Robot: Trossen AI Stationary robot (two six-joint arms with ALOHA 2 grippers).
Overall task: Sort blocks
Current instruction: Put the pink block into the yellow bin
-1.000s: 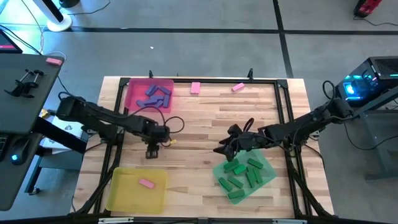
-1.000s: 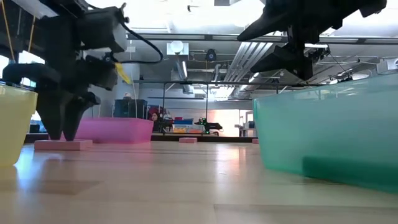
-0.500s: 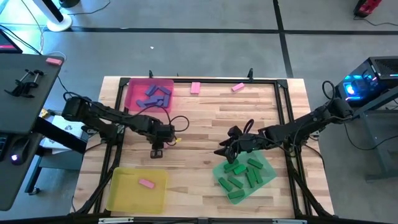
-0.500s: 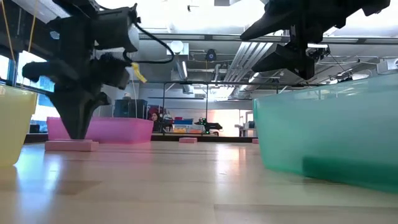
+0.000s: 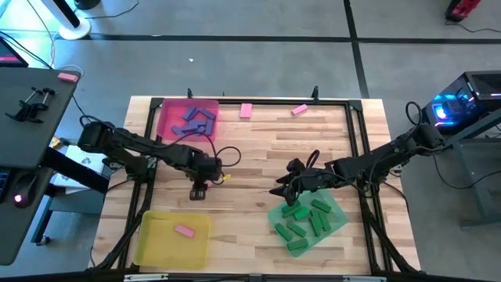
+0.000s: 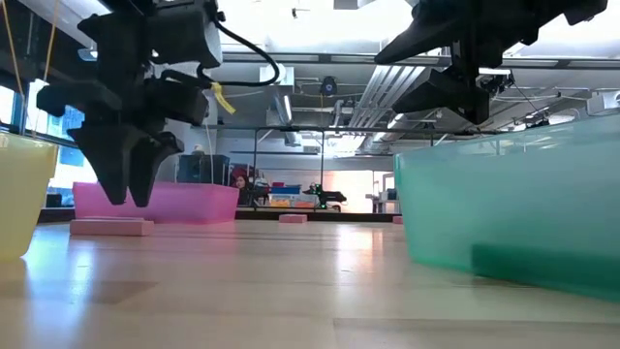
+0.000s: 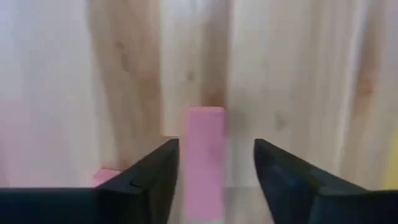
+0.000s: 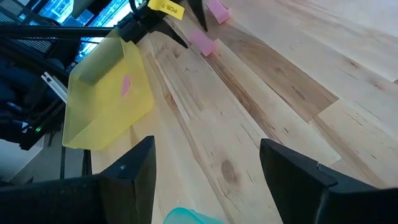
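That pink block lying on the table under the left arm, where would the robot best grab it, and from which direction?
Probably straight down from above, pinching the pink block across its narrow width, near the middle of its length. It lies flat on the wooden table, so its long side faces are free. The left hand hangs open right over it, one finger either side.

A robotics lab: ceiling ducts [image 6: 320,92], framed worktable [image 5: 258,141], computer tower [image 5: 462,98].

A pale wood surface [image 5: 258,153] carries a pink tray [image 5: 188,119] far left, a yellow tray [image 5: 172,239] near left, a green tray [image 5: 308,219] near right, and loose pink blocks [image 5: 246,110] at the far edge.
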